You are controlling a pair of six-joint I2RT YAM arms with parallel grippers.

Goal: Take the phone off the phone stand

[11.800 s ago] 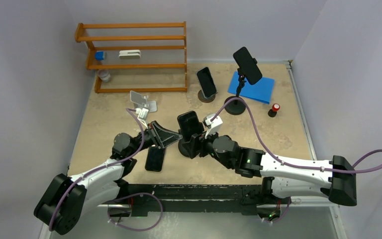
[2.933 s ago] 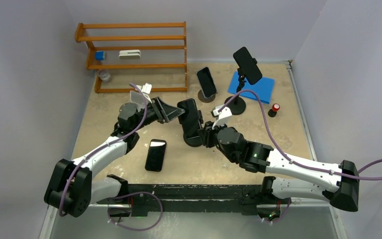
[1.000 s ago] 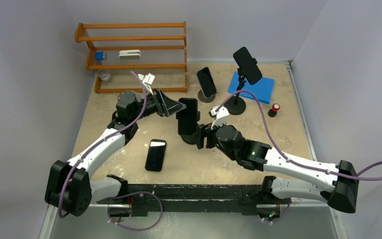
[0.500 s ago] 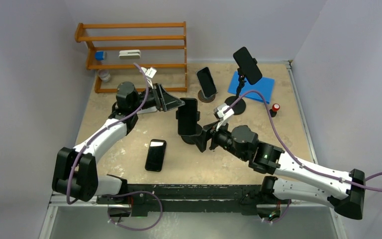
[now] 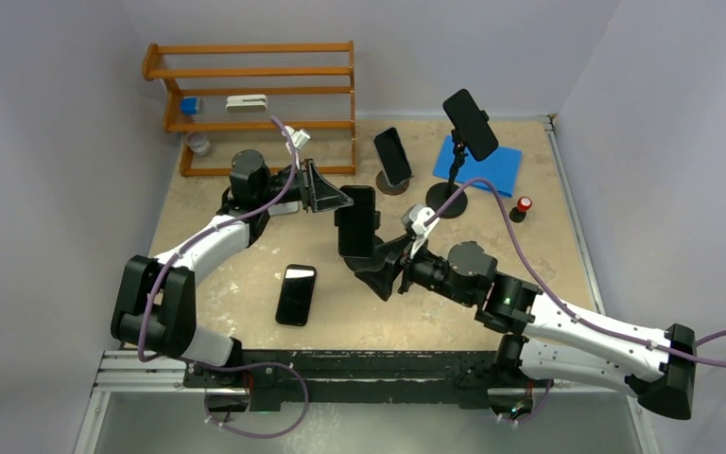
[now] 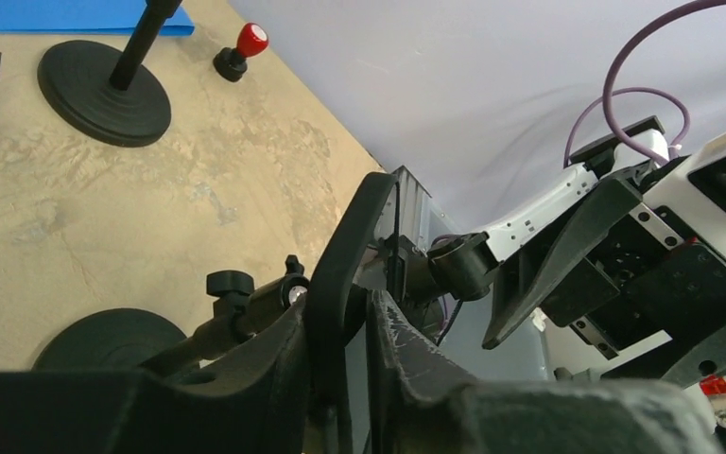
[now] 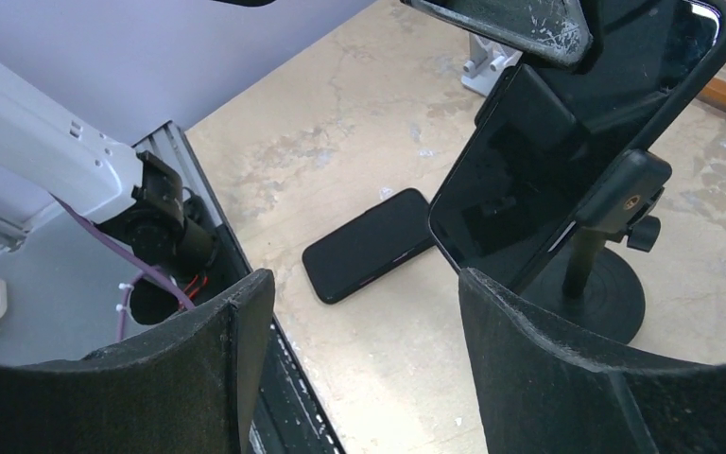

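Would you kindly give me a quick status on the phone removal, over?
Left gripper shut on phone. Right gripper open, short of phone stand base. Phone clamped in stand. Second phone flat on table, clear of both.

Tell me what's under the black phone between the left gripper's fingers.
Its black phone stand, down to a round base on the tan tabletop. From above, the right gripper covers that base.
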